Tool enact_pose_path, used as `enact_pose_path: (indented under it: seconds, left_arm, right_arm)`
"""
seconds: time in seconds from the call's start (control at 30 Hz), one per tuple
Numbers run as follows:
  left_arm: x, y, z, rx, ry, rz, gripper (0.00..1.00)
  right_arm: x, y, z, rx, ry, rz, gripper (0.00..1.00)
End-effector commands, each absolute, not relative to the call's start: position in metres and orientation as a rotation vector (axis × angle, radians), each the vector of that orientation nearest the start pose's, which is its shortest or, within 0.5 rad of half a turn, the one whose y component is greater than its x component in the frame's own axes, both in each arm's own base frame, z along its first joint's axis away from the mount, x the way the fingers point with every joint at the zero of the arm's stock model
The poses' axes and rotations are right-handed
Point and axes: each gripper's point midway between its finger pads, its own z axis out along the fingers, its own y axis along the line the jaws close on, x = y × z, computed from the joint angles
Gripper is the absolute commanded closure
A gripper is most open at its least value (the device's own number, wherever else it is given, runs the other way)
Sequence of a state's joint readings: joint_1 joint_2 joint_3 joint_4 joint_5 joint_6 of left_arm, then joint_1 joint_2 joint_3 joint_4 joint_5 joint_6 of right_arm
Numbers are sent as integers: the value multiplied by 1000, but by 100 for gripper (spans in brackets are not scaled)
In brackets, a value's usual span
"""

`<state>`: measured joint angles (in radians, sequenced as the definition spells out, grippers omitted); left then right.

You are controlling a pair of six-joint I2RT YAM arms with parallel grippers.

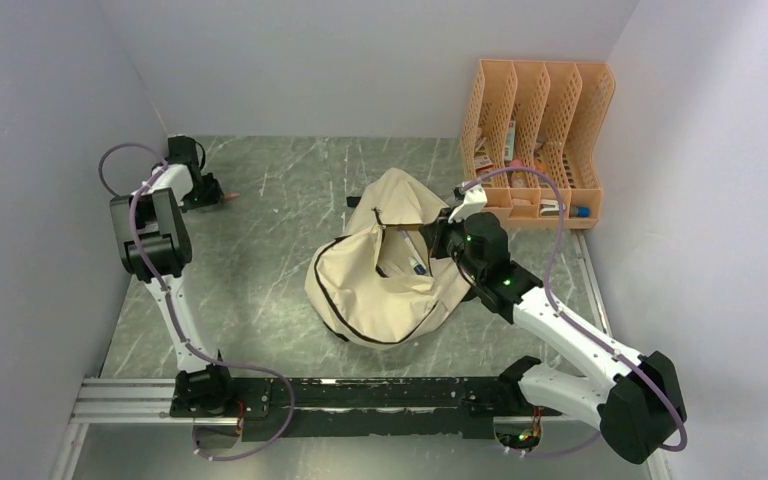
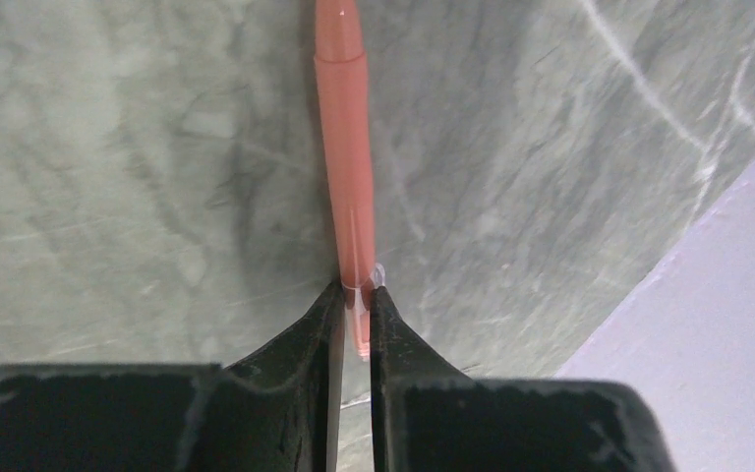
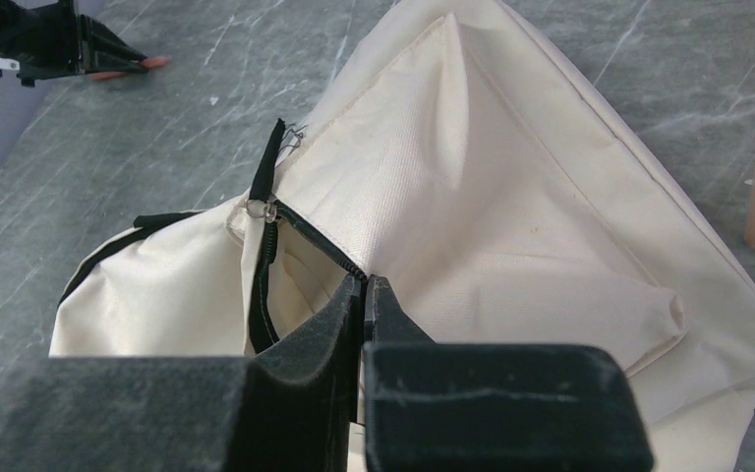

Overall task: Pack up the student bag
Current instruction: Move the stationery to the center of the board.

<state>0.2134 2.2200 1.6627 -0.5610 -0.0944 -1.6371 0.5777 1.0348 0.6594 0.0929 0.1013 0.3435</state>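
The bag [image 1: 385,268] lies slumped at the middle of the desk [image 1: 270,250], its mouth partly unzipped. The right end effector [image 3: 364,295] is closed on the zipper edge, holding that lip up. The pinch takes only a thin fold of soft cloth, so I judge it could slide free and let the mouth sag shut.

Well apart, near the far left corner, the left end effector [image 2: 356,295] is clamped on the very end of a pink pen [image 2: 344,147]. Held so near one end, the pen may swing or slip out on the way across, or catch the bag's rim.

The desk is smooth, green-grey and marbled, so a dropped pen would likely roll. Pale walls [image 1: 360,60] stand on three sides, and an orange file rack [image 1: 535,140] fills the far right corner.
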Motion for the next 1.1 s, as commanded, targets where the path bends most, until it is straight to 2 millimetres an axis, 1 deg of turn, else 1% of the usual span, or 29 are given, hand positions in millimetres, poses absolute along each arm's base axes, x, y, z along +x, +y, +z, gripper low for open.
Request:
enact_pose_path:
  seconds: [0.0, 0.07, 0.17, 0.23, 0.3, 0.37, 0.43, 0.57, 0.67, 0.73, 0.83, 1.0, 1.03, 1.07]
  left_arm:
    - [490, 60, 6, -2154, 1820, -311, 91]
    - [482, 53, 5, -2111, 1887, -302, 92]
    - [469, 33, 3, -2040, 2019, -360, 92]
    - [461, 23, 2, -1967, 2088, -387, 93]
    - [448, 11, -1, -1889, 2179, -416, 93]
    - [438, -5, -4, -1770, 2276, -505, 93]
    - [426, -18, -10, -1651, 2386, -547, 93]
    - [402, -44, -21, -1387, 2623, -600, 94]
    - [385, -58, -26, -1217, 2733, -624, 94]
    - [379, -57, -24, -1112, 2769, -591, 95]
    - [378, -52, -15, -952, 2801, -504, 95]
    - [384, -50, 6, -691, 2803, -411, 95]
    - [386, -49, 10, -636, 2809, -370, 95]
    - [387, -43, 12, -604, 2818, -317, 95]
  right_arm:
    - [311, 190, 213, -114, 1825, 536, 100]
    - [311, 192, 213, -116, 1825, 543, 100]
    - [311, 192, 212, -116, 1826, 547, 100]
    - [310, 191, 213, -112, 1823, 547, 100]
    - [310, 191, 213, -113, 1820, 548, 100]
    - [310, 191, 213, -109, 1820, 548, 100]
    - [310, 190, 212, -107, 1820, 546, 100]
    - [309, 193, 211, -108, 1824, 559, 100]
    - [309, 195, 209, -107, 1827, 574, 100]
    - [309, 196, 208, -107, 1833, 582, 100]
    - [309, 196, 208, -107, 1834, 583, 100]
    - [309, 197, 207, -105, 1839, 585, 100]
    - [309, 197, 206, -105, 1841, 586, 100]
    - [309, 198, 206, -106, 1842, 588, 100]
